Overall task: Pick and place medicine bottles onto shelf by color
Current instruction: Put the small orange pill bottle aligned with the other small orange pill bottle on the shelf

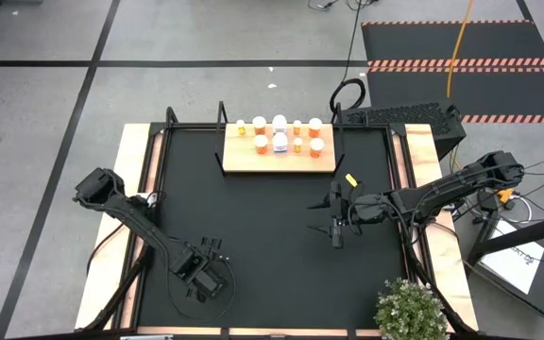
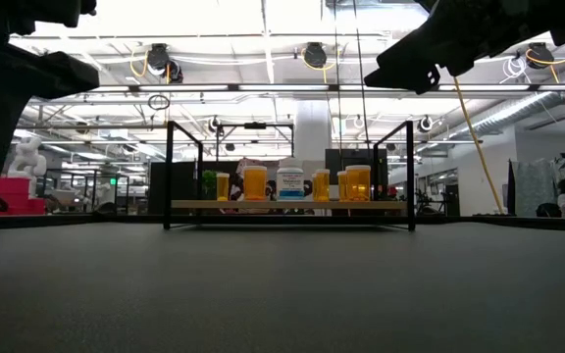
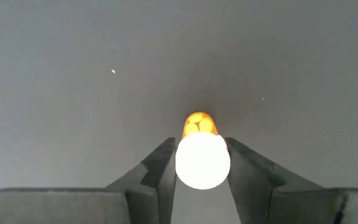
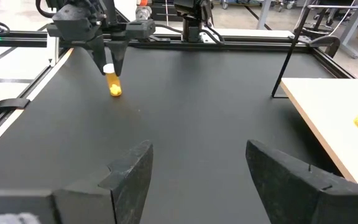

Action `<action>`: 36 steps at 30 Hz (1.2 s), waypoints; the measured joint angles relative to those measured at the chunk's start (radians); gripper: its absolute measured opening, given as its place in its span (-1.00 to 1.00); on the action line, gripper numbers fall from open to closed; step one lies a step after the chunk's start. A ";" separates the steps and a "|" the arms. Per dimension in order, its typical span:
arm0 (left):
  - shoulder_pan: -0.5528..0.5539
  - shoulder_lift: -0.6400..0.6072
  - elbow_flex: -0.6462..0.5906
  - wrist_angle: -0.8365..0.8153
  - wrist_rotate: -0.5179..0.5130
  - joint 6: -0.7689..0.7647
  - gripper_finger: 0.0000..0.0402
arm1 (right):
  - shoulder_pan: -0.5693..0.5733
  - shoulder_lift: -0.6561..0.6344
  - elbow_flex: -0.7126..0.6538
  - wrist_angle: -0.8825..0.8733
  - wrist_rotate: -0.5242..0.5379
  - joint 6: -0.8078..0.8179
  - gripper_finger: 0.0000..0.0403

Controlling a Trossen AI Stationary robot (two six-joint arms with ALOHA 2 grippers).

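Flanking white cap (image 3: pixel 202 160) (overhead: hidden).

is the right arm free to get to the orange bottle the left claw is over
Probably not: the left claw straddles that orange bottle, fingers either side of its cap. The right claw hangs open across bare mat, so only the left claw blocks it.

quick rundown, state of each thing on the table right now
left gripper: fingers around an upright orange bottle, at its white cap
orange bottle: standing on the black mat, capped
right gripper: open, empty, above the mat
shelf: holds upright orange and white bottles
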 joint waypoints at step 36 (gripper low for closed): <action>0.500 -0.001 0.532 -0.440 -0.002 0.632 -0.36 | 0.000 0.000 0.000 -0.025 0.000 -0.052 0.25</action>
